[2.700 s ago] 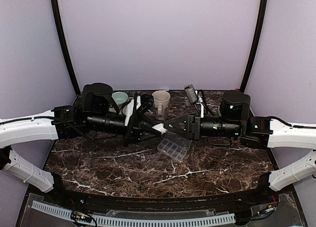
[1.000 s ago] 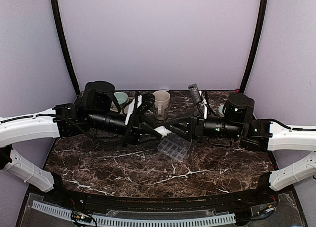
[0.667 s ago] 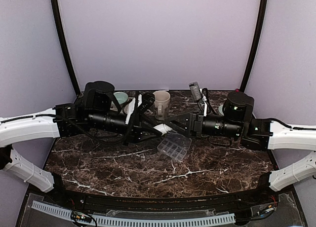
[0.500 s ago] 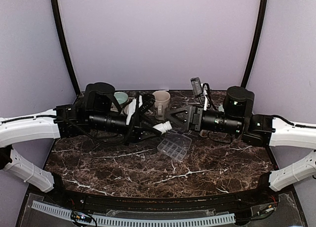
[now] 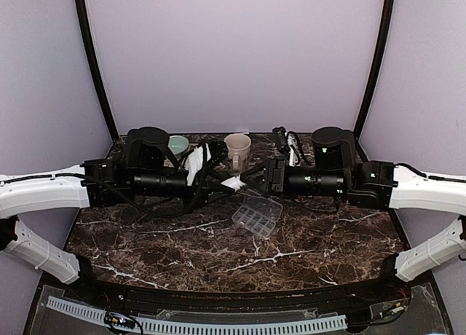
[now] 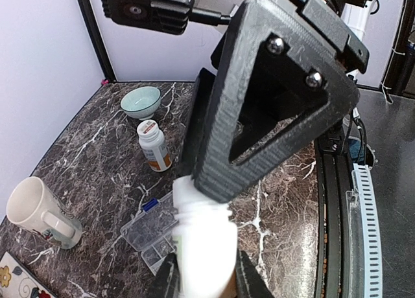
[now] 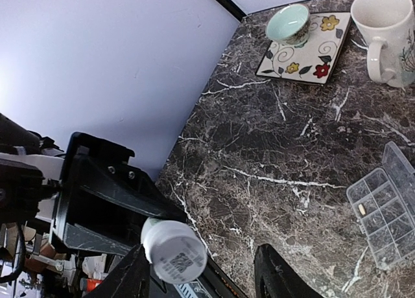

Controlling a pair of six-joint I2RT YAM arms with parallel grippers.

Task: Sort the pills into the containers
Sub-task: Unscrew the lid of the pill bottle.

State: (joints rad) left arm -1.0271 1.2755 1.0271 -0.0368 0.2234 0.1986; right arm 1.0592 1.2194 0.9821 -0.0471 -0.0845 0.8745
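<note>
My left gripper (image 6: 207, 272) is shut on a white pill bottle (image 6: 204, 236), held level above the table; in the top view the bottle (image 5: 233, 182) hangs between the two arms. My right gripper (image 7: 202, 262) faces its round white end (image 7: 174, 251), which carries a printed square code. The jaws stand wide apart and that end sits by the left finger (image 7: 126, 282). The clear container tray (image 5: 256, 213) lies open on the marble below. One small pale pill (image 7: 361, 208) lies in a compartment of the tray (image 7: 382, 210).
A second pill bottle (image 6: 154, 144) with an orange label stands beside a pale green bowl (image 6: 141, 100). The cream mug (image 5: 237, 149) is at the back. Another green bowl (image 7: 288, 22) sits on a flowered tile (image 7: 305, 52).
The right gripper has opened wider at the bottle's end and turned at the wrist. The left arm has moved the bottle slightly.
</note>
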